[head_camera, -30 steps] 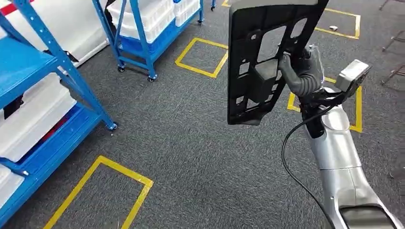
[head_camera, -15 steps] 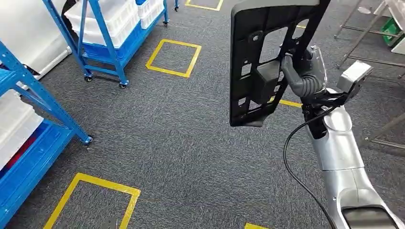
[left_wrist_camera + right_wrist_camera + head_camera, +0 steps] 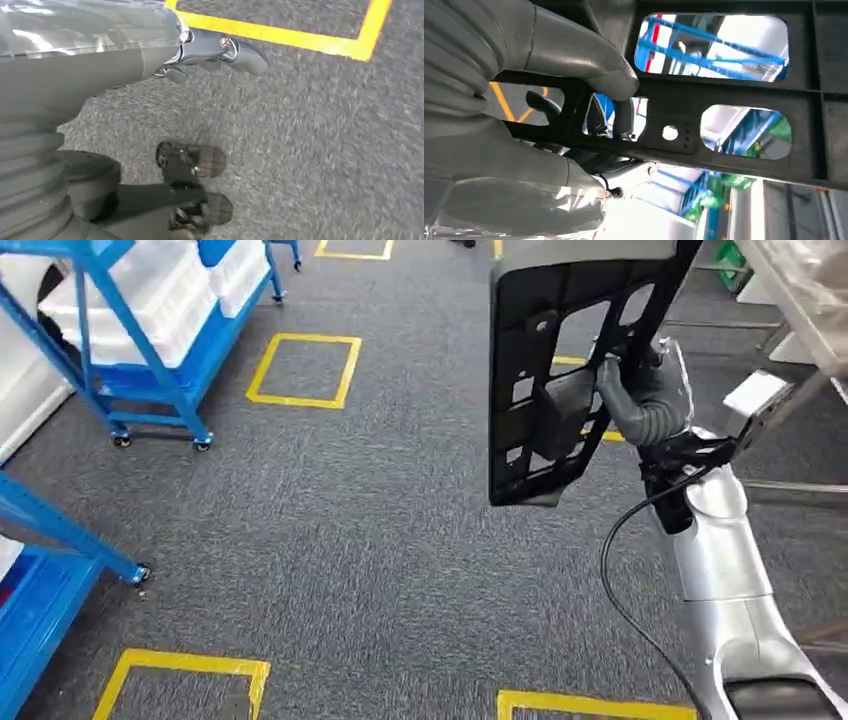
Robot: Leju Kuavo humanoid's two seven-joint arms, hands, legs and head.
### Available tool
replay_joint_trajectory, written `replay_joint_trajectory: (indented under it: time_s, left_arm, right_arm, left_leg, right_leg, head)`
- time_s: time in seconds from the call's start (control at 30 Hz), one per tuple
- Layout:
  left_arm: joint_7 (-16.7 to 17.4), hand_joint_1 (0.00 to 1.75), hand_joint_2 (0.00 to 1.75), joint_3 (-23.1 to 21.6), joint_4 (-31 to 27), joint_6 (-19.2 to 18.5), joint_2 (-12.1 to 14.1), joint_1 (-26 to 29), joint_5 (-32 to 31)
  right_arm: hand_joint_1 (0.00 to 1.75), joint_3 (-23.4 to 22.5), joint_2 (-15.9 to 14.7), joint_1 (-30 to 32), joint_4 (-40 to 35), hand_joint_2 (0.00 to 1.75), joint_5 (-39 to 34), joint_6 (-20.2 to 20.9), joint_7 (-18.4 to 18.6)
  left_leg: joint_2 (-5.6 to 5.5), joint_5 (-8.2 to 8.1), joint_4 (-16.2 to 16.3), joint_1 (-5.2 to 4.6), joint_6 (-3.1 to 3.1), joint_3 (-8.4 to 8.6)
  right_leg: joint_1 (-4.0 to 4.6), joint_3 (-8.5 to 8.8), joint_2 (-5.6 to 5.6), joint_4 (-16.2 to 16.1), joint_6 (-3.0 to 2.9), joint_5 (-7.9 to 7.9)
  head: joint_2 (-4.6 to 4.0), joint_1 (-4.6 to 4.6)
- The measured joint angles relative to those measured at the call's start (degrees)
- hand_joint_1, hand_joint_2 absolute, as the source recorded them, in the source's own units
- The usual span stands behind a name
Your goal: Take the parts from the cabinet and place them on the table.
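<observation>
Workshop floor surroundings, as I am seeing them from my head view.

Grey carpet [image 3: 350,530] is covering the floor, and yellow tape squares [image 3: 303,370] are marking bays on it. A blue wheeled rack [image 3: 140,335] is standing at the far left, carrying white bins [image 3: 150,290] on its shelves. A second blue shelf frame [image 3: 45,560] is sitting at the near left edge. A pale table edge [image 3: 800,300] is showing at the far right, with thin metal legs [image 3: 790,485] running beneath it.

no readable text, labels, numbers or signs anywhere
</observation>
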Motion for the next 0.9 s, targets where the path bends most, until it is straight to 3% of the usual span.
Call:
replay_joint_trajectory:
  time_s: [0.03,0.07,0.1,0.17,0.2,0.23,0.27,0.37,0.4,0.43,0.47,0.53,0.57,0.6,0.63,0.67,0.7,0.73,0.77,0.8,0.87,0.9]
  left_arm:
    - [0.0,0.00,1.75,0.0,0.0,0.0,0.0,0.0,0.0]
    - [0.1,0.00,1.75,0.0,0.0,0.0,0.0,0.0,-0.1]
    - [0.2,0.00,1.75,-0.1,0.0,0.1,0.1,0.0,-0.2]
    - [0.2,0.00,1.75,-0.1,0.0,0.1,0.1,-0.1,-0.3]
    - [0.2,0.00,1.75,-0.2,0.0,0.1,0.1,-0.1,-0.3]
    - [0.2,0.00,1.75,-0.2,0.0,0.1,0.1,-0.1,-0.4]
    - [0.2,0.00,1.75,-0.2,0.0,0.1,0.1,-0.1,-0.4]
    - [0.3,0.00,1.75,-0.3,0.0,0.1,0.1,-0.4,-0.4]
    - [0.3,0.00,1.75,-0.3,0.0,0.1,0.0,-0.6,-0.4]
    - [0.2,0.00,1.75,-0.3,0.0,0.1,0.0,-0.8,-0.4]
    - [0.2,0.00,1.75,-0.3,0.0,0.1,0.0,-0.8,-0.3]
    - [0.2,0.00,1.75,-0.3,0.0,0.2,0.0,-0.4,0.3]
    - [0.2,0.00,1.75,-0.3,0.0,0.2,0.0,-0.2,0.3]
    - [0.1,0.00,1.75,-0.3,0.0,0.2,0.0,-0.1,0.4]
    - [0.1,0.00,1.75,-0.3,0.0,0.2,0.0,0.0,0.4]
    - [0.1,0.00,1.75,-0.2,0.0,0.2,0.0,0.0,0.4]
    - [0.1,0.00,1.75,-0.2,0.0,0.2,0.0,0.0,0.4]
    - [0.1,0.00,1.75,-0.2,0.0,0.2,0.0,0.0,0.4]
    - [0.1,0.00,1.75,-0.2,0.0,0.2,0.0,-0.1,0.4]
    - [0.1,0.00,1.75,-0.2,0.0,0.2,0.0,0.0,0.4]
    - [0.1,0.00,1.75,-0.2,0.0,0.2,0.0,-0.1,0.5]
    - [0.0,0.00,1.75,-0.2,0.0,0.2,0.0,-0.1,0.5]
  right_arm:
    - [1.75,0.0,0.2,0.2,0.0,1.75,0.0,0.0,0.1]
    - [1.75,0.0,0.2,0.5,0.0,1.75,0.1,-0.1,0.2]
    - [1.75,0.0,0.2,0.6,0.0,1.75,0.1,-0.3,0.3]
    - [1.75,0.0,0.2,0.6,-0.1,1.75,0.1,-0.5,0.4]
    - [1.75,0.0,0.2,0.6,-0.3,1.75,0.1,-0.6,0.4]
    - [1.75,0.0,0.3,0.5,-0.4,1.75,0.1,-0.7,0.4]
    - [1.75,0.0,0.3,0.5,-0.4,1.75,0.2,-0.7,0.5]
    - [1.75,0.0,0.4,0.6,-0.5,1.75,0.6,-0.9,0.8]
    - [1.75,0.0,0.3,0.7,-0.7,1.75,0.8,-0.9,1.0]
    - [1.75,0.0,0.3,0.6,-0.9,1.75,0.9,-1.0,1.0]
    - [1.75,0.0,0.4,0.3,-1.0,1.75,1.0,-1.0,1.1]
    - [1.75,0.0,0.7,0.5,-1.0,1.75,1.2,-1.0,1.2]
    - [1.75,0.0,0.8,0.6,-1.0,1.75,1.2,-1.0,1.2]
    - [1.75,0.0,0.9,0.7,-1.0,1.75,1.3,-1.0,1.3]
    - [1.75,0.0,0.9,0.7,-1.0,1.75,1.4,-1.0,1.4]
    - [1.75,0.0,1.0,0.7,-1.0,1.75,1.4,-1.0,1.4]
    - [1.75,0.0,1.0,0.6,-1.0,1.75,1.4,-1.0,1.4]
    - [1.75,0.0,1.0,0.5,-1.0,1.75,1.4,-1.0,1.4]
    - [1.75,0.0,1.2,0.4,-1.1,1.75,1.4,-1.0,1.4]
    - [1.75,0.0,1.2,0.4,-1.2,1.75,1.4,-1.0,1.4]
    - [1.75,0.0,1.2,0.4,-1.2,1.75,1.5,-1.0,1.4]
    - [1.75,0.0,1.2,0.4,-1.5,1.75,1.5,-1.0,1.4]
  left_leg:
    - [-0.24,-1.36,4.0,0.01,-0.11,-2.08]
    - [-0.24,-1.24,5.8,0.03,-0.20,-3.28]
    - [-0.24,0.35,4.6,0.10,-0.26,-3.04]
    - [-0.94,5.75,-3.8,0.45,-0.36,0.40]
    - [-2.82,8.34,-8.7,0.77,-0.39,2.54]
    - [-5.46,7.46,-10.5,0.99,-0.39,3.34]
    - [-5.13,7.39,-11.4,1.16,-0.18,3.74]
    - [-3.52,7.67,-11.5,0.49,0.81,3.83]
    - [-2.79,8.05,-12.1,0.86,1.38,4.03]
    - [-2.26,8.07,-12.4,0.76,1.66,4.21]
    - [-1.69,8.08,-12.4,0.64,1.81,4.26]
    - [-0.32,7.92,-12.4,0.42,1.96,4.27]
    - [0.37,7.81,-12.4,0.36,1.95,4.27]
    - [1.06,7.69,-12.4,0.32,1.98,4.35]
    - [1.66,7.55,-12.4,0.26,1.93,4.47]
    - [2.29,7.38,-12.4,0.24,1.85,4.70]
    - [2.87,7.13,-12.4,0.20,1.73,5.09]
    - [3.24,6.95,-12.5,0.09,1.51,5.32]
    - [3.66,6.75,-12.4,-0.36,1.20,5.31]
    - [4.21,6.66,-12.5,-0.34,0.98,5.41]
    - [5.40,6.36,-12.8,-0.35,0.51,5.90]
    - [5.74,5.76,-12.6,-0.47,-0.05,5.84]
  right_leg:
    - [0.03,-0.02,0.76,0.1,-0.01,-0.01]
    - [0.01,-0.02,1.58,0.1,-0.01,-0.01]
    - [-0.06,0.00,2.40,0.3,0.06,-0.06]
    - [-0.23,-0.01,4.00,0.8,0.42,-0.32]
    - [-0.35,-0.10,4.70,1.2,0.72,-0.62]
    - [-0.15,-0.53,5.32,1.8,1.08,-0.83]
    - [-0.31,-0.90,5.99,2.0,1.25,-0.83]
    - [-0.88,-1.36,7.79,1.5,2.68,-0.30]
    - [-0.96,-1.52,6.41,1.9,2.70,-0.63]
    - [-0.56,-2.13,2.78,3.3,2.88,-1.58]
    - [-0.60,-3.87,0.94,6.7,3.16,-3.56]
    - [-0.87,-8.68,-0.12,16.3,3.54,-7.49]
    - [-0.97,-10.28,-0.23,19.2,3.62,-7.96]
    - [-0.99,-10.32,-0.32,19.0,3.65,-7.08]
    - [-0.97,-8.97,-0.45,16.2,3.58,-5.13]
    - [-0.88,-6.26,-0.73,11.0,3.39,-2.44]
    - [-0.62,-2.81,-2.16,4.8,3.00,0.21]
    - [0.10,-1.17,-5.67,1.6,2.55,-0.36]
    - [0.62,-1.20,-5.61,1.1,1.91,-0.16]
    - [0.67,-1.38,-4.47,1.3,1.65,-0.24]
    - [0.71,-1.42,-3.22,1.2,1.41,-0.28]
    - [-0.14,-0.74,-2.37,0.5,0.81,0.03]
  head:
    - [0.00,0.00]
    - [0.00,0.02]
    - [0.00,0.02]
    - [0.00,0.02]
    - [0.00,0.02]
    - [0.00,0.02]
    - [0.00,0.02]
    - [0.00,0.00]
    - [0.00,0.02]
    - [0.00,0.04]
    - [0.00,0.02]
    - [0.00,0.04]
    - [0.00,0.02]
    - [0.00,0.02]
    - [0.00,0.04]
    - [0.00,0.04]
    - [0.00,0.04]
    - [0.00,0.02]
    - [0.00,0.02]
    - [0.00,0.04]
    - [0.00,0.02]
    - [0.00,0.00]
